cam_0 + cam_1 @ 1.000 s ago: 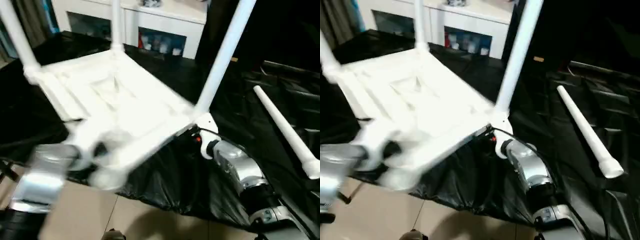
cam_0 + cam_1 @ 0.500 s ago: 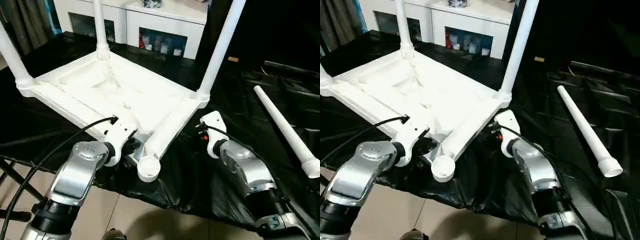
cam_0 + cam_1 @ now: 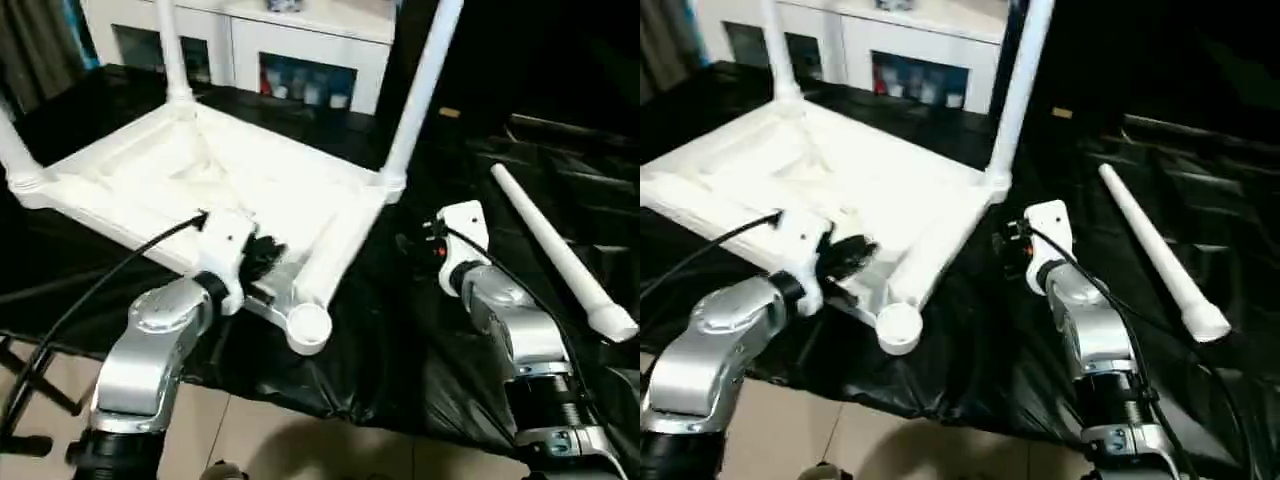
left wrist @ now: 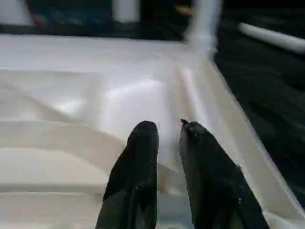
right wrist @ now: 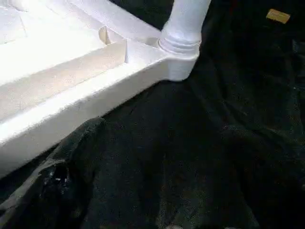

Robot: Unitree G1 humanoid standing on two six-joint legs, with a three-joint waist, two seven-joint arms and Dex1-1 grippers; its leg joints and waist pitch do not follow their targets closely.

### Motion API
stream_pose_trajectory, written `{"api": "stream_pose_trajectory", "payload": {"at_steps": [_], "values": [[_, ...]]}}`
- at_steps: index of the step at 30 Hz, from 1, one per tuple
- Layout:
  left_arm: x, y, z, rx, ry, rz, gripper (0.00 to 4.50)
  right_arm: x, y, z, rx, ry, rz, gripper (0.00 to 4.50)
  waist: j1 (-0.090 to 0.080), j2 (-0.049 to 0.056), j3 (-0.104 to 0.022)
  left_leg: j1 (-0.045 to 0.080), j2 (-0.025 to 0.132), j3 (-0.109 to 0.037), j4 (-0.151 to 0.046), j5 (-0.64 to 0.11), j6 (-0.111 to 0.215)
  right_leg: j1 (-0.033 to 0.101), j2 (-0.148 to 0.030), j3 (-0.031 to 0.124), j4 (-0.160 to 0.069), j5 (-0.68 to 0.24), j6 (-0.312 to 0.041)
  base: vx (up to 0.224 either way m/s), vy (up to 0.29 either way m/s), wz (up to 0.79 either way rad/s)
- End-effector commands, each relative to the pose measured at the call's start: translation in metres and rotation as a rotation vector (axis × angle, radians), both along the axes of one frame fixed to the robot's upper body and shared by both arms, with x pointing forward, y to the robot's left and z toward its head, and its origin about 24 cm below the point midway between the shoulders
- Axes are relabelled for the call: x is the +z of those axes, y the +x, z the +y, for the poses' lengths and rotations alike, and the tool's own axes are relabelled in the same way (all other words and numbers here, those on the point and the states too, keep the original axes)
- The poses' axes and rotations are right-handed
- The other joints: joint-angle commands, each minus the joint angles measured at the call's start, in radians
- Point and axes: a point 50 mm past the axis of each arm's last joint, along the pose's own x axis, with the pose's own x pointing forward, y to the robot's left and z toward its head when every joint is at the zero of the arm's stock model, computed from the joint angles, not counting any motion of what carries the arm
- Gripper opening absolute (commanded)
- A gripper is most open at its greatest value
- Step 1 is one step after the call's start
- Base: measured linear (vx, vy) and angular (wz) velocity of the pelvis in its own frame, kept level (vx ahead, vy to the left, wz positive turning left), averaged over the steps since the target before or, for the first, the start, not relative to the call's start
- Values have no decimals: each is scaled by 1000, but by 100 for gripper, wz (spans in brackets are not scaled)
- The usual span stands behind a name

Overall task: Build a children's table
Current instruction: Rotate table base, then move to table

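Note:
The children's table top [image 3: 190,175] lies upside down on the black cloth, ribbed underside up. Three tube legs stand in its sockets: one at the back [image 3: 170,50], one on the right [image 3: 420,90], one at the far left [image 3: 15,155]. The near corner socket [image 3: 308,328] holds no leg. A loose leg [image 3: 560,250] lies on the cloth to the right. My left gripper [image 3: 262,255] is empty above the top near its near corner, and its fingers [image 4: 138,162] stand slightly apart. My right gripper [image 3: 412,244] hovers open above the cloth, just right of the right-leg corner [image 5: 183,52].
A white cabinet [image 3: 300,40] with glass doors stands behind the work surface. The black cloth [image 3: 400,350] hangs over the near edge above the tan floor [image 3: 250,440]. A black cable [image 3: 90,300] runs along my left forearm.
The table top, tilted up and blurred a second ago, has settled flat on the cloth. My right gripper has drawn away to the right from the corner under the right leg.

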Motion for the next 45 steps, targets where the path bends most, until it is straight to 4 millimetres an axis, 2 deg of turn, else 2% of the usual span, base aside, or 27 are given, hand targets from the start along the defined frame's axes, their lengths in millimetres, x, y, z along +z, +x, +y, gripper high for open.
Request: {"api": "stream_pose_trajectory", "payload": {"at_steps": [1,8,9,10,12,14,15,16,19,20,21,22,24,26,28,29,30,31,34,38,39,40,41,42,43,44,45], "values": [[5,5,5,65,8,-58,99,4,0,2,-7,13,-3,431,1,8,-66,11,16,-2,-63,-239,-15,47,-52,50,-78,-218,-82,0,0,0],[4,14,9,198,8,-86,99,2,-3,13,5,36,7,431,-2,26,-71,95,21,61,-22,-305,-151,-46,95,85,-94,-166,-57,-20,-13,-23],[3,14,11,227,6,-81,99,3,-3,14,12,36,1,431,-17,34,-69,122,70,54,-36,-296,-91,-78,107,34,-85,-130,-111,-59,-55,-40],[3,14,11,245,4,-82,99,4,-3,14,19,35,-5,431,-37,27,-65,50,119,-11,-104,-301,41,8,40,10,-45,-120,-176,-59,-55,-40],[0,14,14,293,-4,-75,99,7,-2,16,49,39,-19,431,-55,40,-71,75,236,-62,-141,-257,125,-13,-18,-17,22,-83,-208,-12,-129,-5],[-4,13,16,316,-1,-64,99,8,-1,18,74,40,-22,431,-60,7,-70,46,153,-4,-90,-307,211,0,-48,6,7,-62,-298,2,-175,0],[-6,12,17,328,3,-65,99,8,0,18,85,35,-20,431,-57,-37,-73,18,17,62,27,-336,197,15,-19,16,-68,-125,-309,7,-224,-9],[-7,12,18,336,3,-69,99,8,0,18,89,29,-17,431,-24,-71,-86,-36,-98,51,206,-321,193,62,-58,37,-117,-342,-235,7,-224,-9],[-8,11,19,351,5,-73,99,8,1,18,99,23,-15,431,-19,-37,-68,-50,-105,1,141,-190,172,82,-66,33,-148,-359,102,-14,-200,-4],[-8,11,19,351,5,-73,99,8,1,18,99,23,-15,431,-19,-37,-68,-50,-105,1,141,-190,172,82,-66,33,-148,-359,102,-25,-143,7],[-9,11,19,366,4,-70,99,8,2,20,112,21,-16,431,-20,46,-85,21,127,-144,2,-103,269,62,-45,-39,-126,-244,234,-28,-136,-10],[-9,11,19,366,4,-70,99,8,2,20,112,21,-16,431,-64,57,-94,51,271,-229,-42,57,380,-27,-32,-41,114,-275,149,-28,-136,-10],[-8,11,20,372,11,-74,99,9,2,22,116,20,-17,431,-48,34,-90,59,136,-150,5,287,466,-125,-11,5,195,-164,17,-37,-149,-2],[-8,11,20,374,12,-74,99,9,2,22,118,19,-18,431,-51,18,-95,40,66,-124,-5,312,528,-75,5,27,119,-107,-67,-57,-186,3],[-8,11,21,382,2,-69,99,9,3,23,122,17,-19,431,-42,7,-87,-6,-12,-71,28,205,516,-11,-37,28,12,29,-349,-77,-263,-12],[-8,11,21,384,0,-68,99,9,3,23,122,16,-19,431,-7,-48,-102,-73,-95,-16,144,36,414,59,-103,72,-50,91,-495,-93,-274,-1],[-9,11,24,397,-7,-59,99,9,4,23,124,14,-19,431,16,-55,-96,-86,-73,-16,186,-135,243,82,-160,97,-81,58,-492,-86,-251,1],[-9,11,26,406,-11,-59,99,9,5,22,123,10,-19,431,14,-43,-72,-71,-55,-28,136,-114,115,62,-153,74,-87,-37,-355,-86,-251,1],[-7,11,29,380,-29,-64,99,12,10,19,112,6,-23,431,1,-13,-69,-28,0,-41,0,-193,53,68,-98,29,-97,-427,-6,-101,-195,-10],[-6,10,31,394,-28,-65,99,14,10,20,114,11,-28,431,-25,2,-35,119,28,-34,-14,-599,4,37,-51,-103,-207,-806,95,-93,-110,-5],[-7,9,31,394,-25,-64,99,14,9,21,117,15,-28,431,0,40,-31,47,141,-61,-128,-775,25,151,-35,-96,0,-545,61,-96,-20,-12],[-7,9,31,394,-25,-64,99,14,9,21,117,15,-28,431,78,42,-22,-19,118,7,-185,-954,-35,171,3,-82,175,-336,-23,-96,-20,-12],[-7,8,31,392,-24,-63,99,13,9,22,121,18,-28,431,96,32,-25,3,121,20,-164,-915,-1,170,-2,-37,200,-385,-20,-7,-82,-3],[-7,7,30,389,-28,-64,99,12,8,24,125,16,-23,431,83,-69,-10,141,18,45,120,-570,-2,49,-108,110,-116,-1176,9,115,-182,-2],[-7,7,30,389,-28,-64,99,12,8,24,125,16,-22,431,94,-47,14,74,-1,22,194,-390,56,68,-182,161,-178,-1302,-12,115,-182,-2],[-7,7,30,386,-28,-62,99,11,8,24,127,16,-21,431,126,-46,-7,-4,-19,-19,200,-282,79,170,-182,218,-153,-1225,-46,168,-149,-8],[-7,7,30,386,-26,-61,99,10,8,25,131,18,-20,431,162,-37,-20,-27,-21,-38,180,-211,82,203,-158,218,-129,-984,-50,133,-80,20]]}}
